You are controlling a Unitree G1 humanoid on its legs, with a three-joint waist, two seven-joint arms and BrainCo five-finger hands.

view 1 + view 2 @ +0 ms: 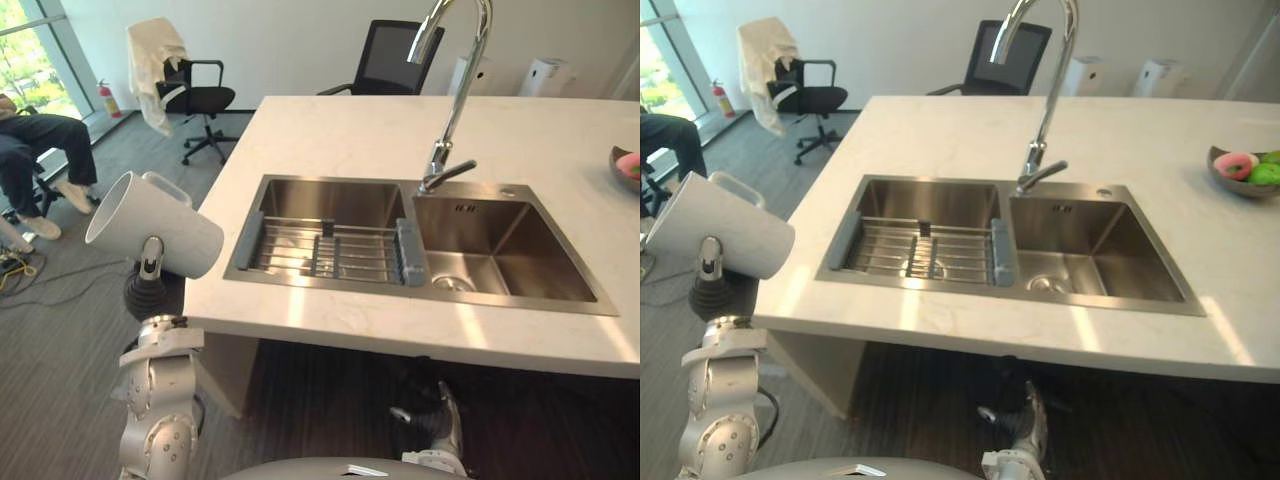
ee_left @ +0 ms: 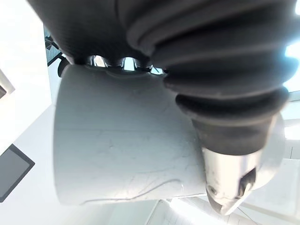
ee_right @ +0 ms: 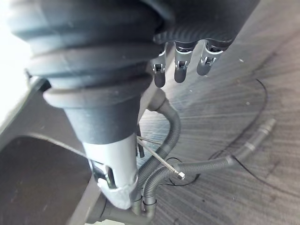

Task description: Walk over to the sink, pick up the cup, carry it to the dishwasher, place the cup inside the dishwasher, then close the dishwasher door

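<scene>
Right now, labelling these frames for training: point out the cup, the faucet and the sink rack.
cup (image 1: 170, 225), left eye view, white side wall.
faucet (image 1: 439, 156), left eye view, its base.
sink rack (image 1: 410, 252), left eye view, grey end bar.

No text, label, number or sign could be read at this inspection. A small dark marking (image 1: 465, 208) stood on the rear wall of the right basin of the sink (image 1: 330, 190), too small to make out. Any print on the red fire extinguisher (image 1: 106, 98) in the background was likewise too small to read.
</scene>
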